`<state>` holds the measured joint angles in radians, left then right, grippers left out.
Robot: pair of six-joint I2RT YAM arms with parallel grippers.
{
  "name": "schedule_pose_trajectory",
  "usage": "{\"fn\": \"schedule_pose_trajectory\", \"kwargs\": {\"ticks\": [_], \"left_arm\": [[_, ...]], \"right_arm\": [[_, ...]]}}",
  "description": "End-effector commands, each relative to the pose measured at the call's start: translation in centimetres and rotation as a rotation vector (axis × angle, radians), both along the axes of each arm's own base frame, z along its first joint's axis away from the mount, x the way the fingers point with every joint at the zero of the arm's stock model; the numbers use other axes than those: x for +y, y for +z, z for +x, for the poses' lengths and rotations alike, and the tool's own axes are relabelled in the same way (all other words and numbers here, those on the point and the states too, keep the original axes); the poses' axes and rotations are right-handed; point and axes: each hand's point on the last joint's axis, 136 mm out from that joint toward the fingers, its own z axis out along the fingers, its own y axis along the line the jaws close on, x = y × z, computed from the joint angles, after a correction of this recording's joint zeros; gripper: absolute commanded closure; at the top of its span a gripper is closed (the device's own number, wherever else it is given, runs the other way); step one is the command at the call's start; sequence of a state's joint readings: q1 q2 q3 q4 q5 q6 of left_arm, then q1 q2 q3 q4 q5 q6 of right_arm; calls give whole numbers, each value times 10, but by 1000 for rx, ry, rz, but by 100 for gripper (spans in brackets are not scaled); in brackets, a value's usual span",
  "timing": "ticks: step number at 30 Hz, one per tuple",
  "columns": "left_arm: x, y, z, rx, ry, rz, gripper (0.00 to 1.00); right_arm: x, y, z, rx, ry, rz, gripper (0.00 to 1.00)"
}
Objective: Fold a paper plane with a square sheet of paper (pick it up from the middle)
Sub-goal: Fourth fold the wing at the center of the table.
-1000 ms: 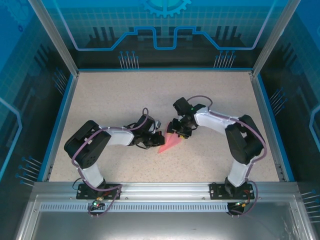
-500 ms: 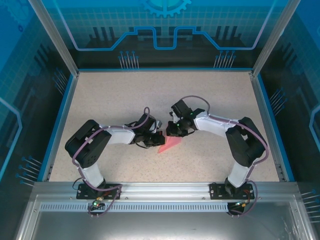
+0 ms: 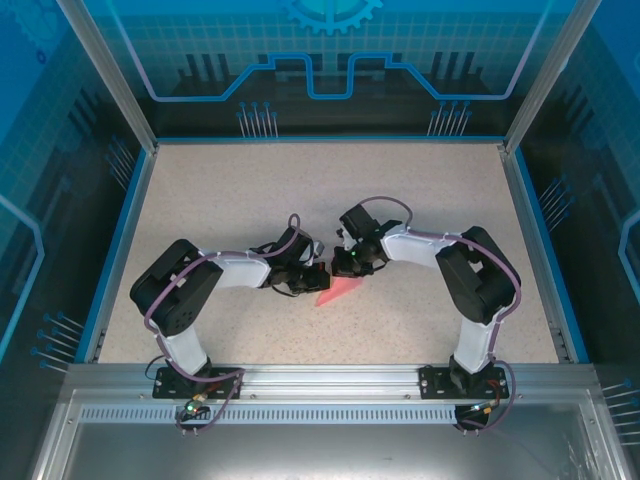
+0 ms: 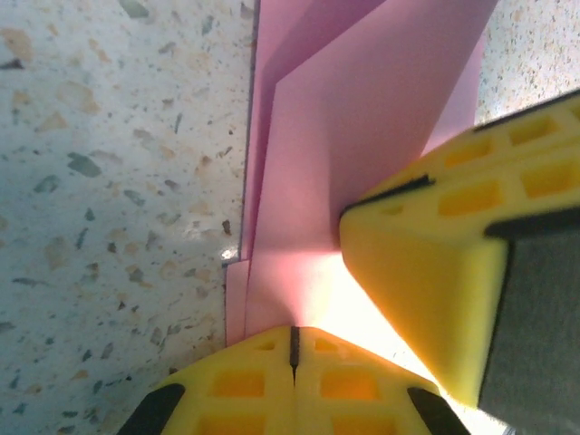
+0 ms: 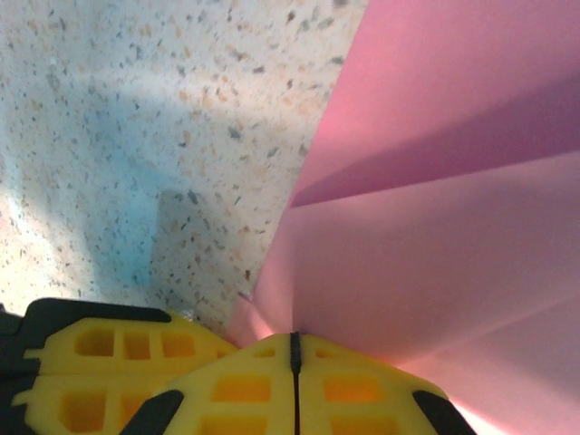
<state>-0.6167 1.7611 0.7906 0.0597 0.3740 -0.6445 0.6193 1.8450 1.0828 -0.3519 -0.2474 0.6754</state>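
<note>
Two claws side by side, left claw (image 3: 318, 278) shut tight on an edge of the square sheet of paper (image 3: 338, 290), right claw shut and pressing on top of it. Sits low at mid-worktop (image 3: 250, 200), already in layered flaps. Looks like creasing a wing. Next, probably: release one side, keep layers aligned, press flat.

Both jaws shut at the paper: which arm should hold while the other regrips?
Left, probably: the left gripper pins stacked layers of the paper at their edge; the right gripper only presses on the folded paper from above.
</note>
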Motion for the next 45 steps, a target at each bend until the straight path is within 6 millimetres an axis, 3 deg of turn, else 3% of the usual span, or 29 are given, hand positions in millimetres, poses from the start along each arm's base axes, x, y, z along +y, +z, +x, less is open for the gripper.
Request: {"fn": "schedule_pose_trajectory", "kwargs": {"ticks": [1,7,12,21,25,34,45], "left_arm": [[26,-40,-31,124,-13,159,100],[28,-42,-34,134,-16,162,100],[30,-43,-38,141,-24,161,100],[32,-44,-40,150,-21,175,100],[32,-44,-39,151,-20,176,100],[36,-43,-37,148,-2,202,100],[47,-47,-40,155,22,257,100]], "right_arm": [[-14,-13,5,4,-26,-22,93],[-33,-24,12,8,-64,-39,94],[-44,-21,17,-14,-88,-16,95],[-34,8,27,-104,-48,87,94],[-21,20,22,-130,-7,144,94],[7,-2,-6,-80,99,116,94],[1,-27,-15,-34,191,68,94]]}}
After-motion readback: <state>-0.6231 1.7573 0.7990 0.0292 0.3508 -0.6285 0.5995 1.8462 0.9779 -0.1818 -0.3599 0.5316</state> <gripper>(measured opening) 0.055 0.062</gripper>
